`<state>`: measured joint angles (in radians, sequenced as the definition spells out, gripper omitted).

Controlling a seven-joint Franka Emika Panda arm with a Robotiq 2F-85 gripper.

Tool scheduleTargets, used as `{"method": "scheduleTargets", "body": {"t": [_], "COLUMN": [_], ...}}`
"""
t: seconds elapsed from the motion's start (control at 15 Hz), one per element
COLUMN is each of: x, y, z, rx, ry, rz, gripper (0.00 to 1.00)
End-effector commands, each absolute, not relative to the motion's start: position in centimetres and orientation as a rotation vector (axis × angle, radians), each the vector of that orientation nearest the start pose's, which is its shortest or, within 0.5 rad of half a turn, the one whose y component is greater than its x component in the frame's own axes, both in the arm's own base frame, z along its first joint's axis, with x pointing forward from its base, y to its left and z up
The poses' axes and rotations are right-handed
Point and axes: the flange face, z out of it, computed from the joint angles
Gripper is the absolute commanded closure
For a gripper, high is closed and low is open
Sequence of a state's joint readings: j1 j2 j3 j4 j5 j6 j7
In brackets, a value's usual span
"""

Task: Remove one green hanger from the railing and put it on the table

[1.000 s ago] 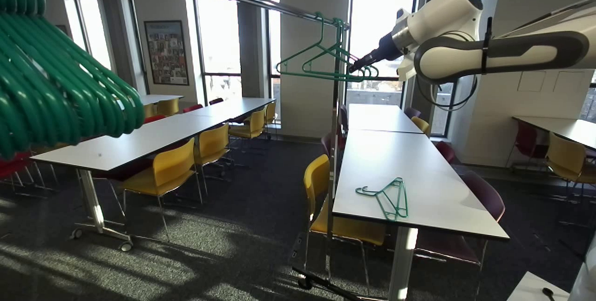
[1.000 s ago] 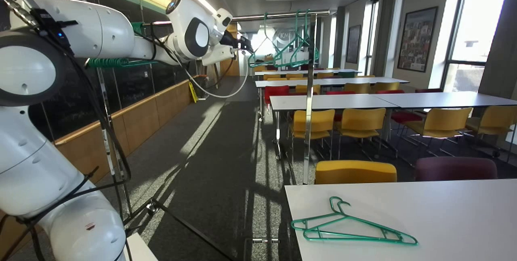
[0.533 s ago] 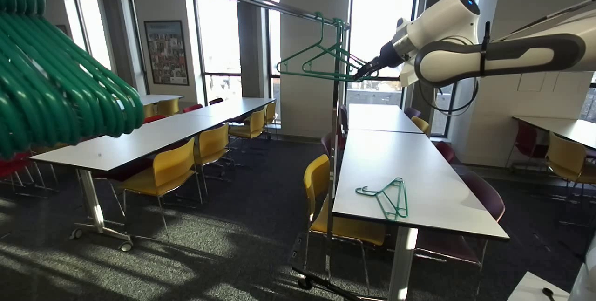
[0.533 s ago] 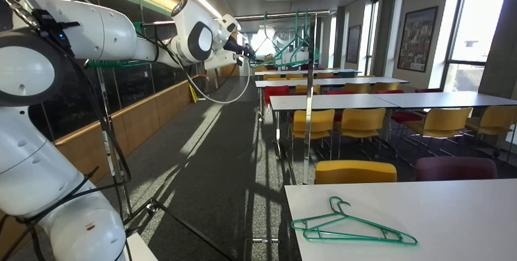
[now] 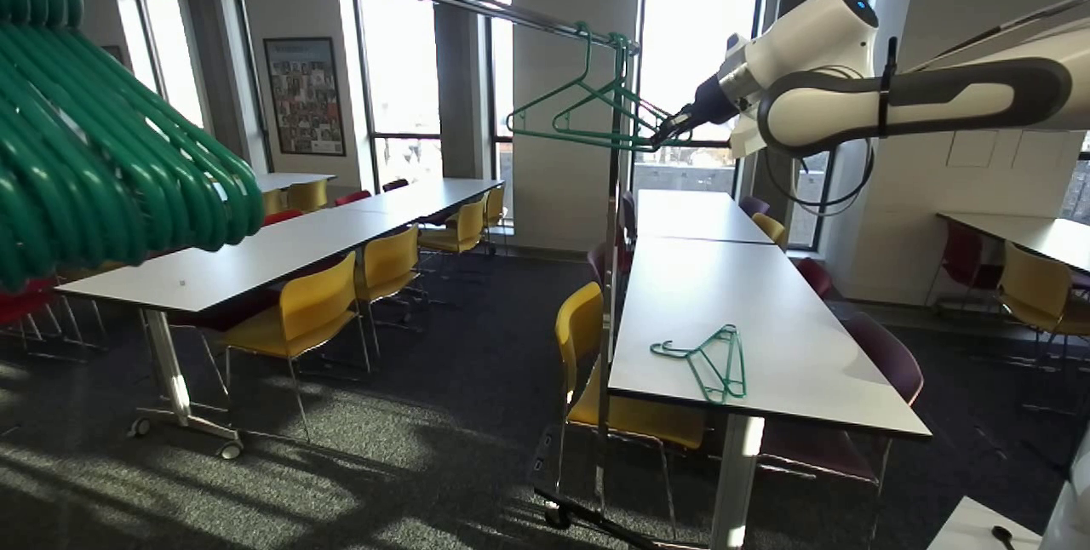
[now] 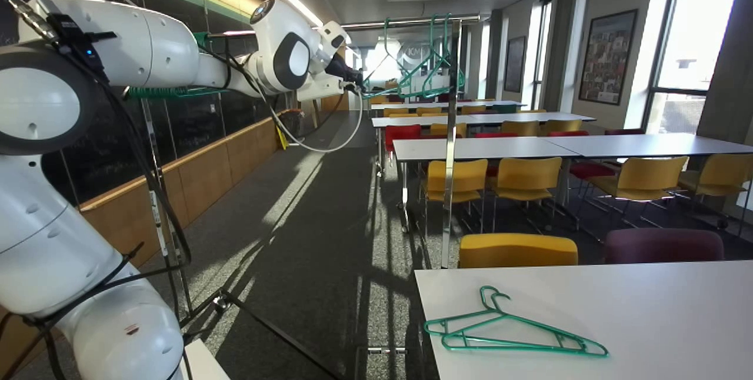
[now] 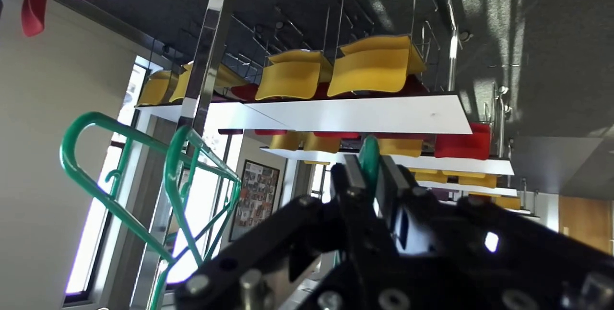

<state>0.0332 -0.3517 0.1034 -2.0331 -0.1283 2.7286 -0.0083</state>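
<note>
Apparently the end effector (image 7: pixel 371 160) is clamped on the outer lower corner of one thin green plastic triangular hanger (image 7: pixel 369 151), hooked over the shiny metal railing (image 5: pixel 477 2); that corner stands apart from neighbouring green hangers (image 7: pixel 172 175), probably the easiest hold (though the hook (image 5: pixel 589 52) may tilt). Dark fingers (image 7: pixel 352 175) hide how deep they bite; its hook and railing fall outside the wrist view.

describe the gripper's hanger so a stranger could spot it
Follow the metal railing away from the dense hanger cluster to the upright. Of the few hangers there, pick the green hanger that hangs farthest from that upright, the only one in the gripper.
</note>
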Motion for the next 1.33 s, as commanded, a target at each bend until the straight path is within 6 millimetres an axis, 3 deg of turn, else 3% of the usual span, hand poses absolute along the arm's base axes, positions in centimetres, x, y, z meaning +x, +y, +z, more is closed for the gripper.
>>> {"method": "scheduleTargets", "body": {"t": [0.0,0.33,0.87,1.27], "x": [48.5,48.1,44.5,41.8], "y": [8.2,8.3,10.2,11.3], "z": [72.5,73.0,76.8,76.7], "rx": [-2.740,-2.736,-2.644,-2.634], "ry": [-0.343,-0.348,-0.411,-0.458], "rz": [-1.614,-1.630,-1.739,-1.718], "gripper": [1.00,0.98,0.98,0.98]}}
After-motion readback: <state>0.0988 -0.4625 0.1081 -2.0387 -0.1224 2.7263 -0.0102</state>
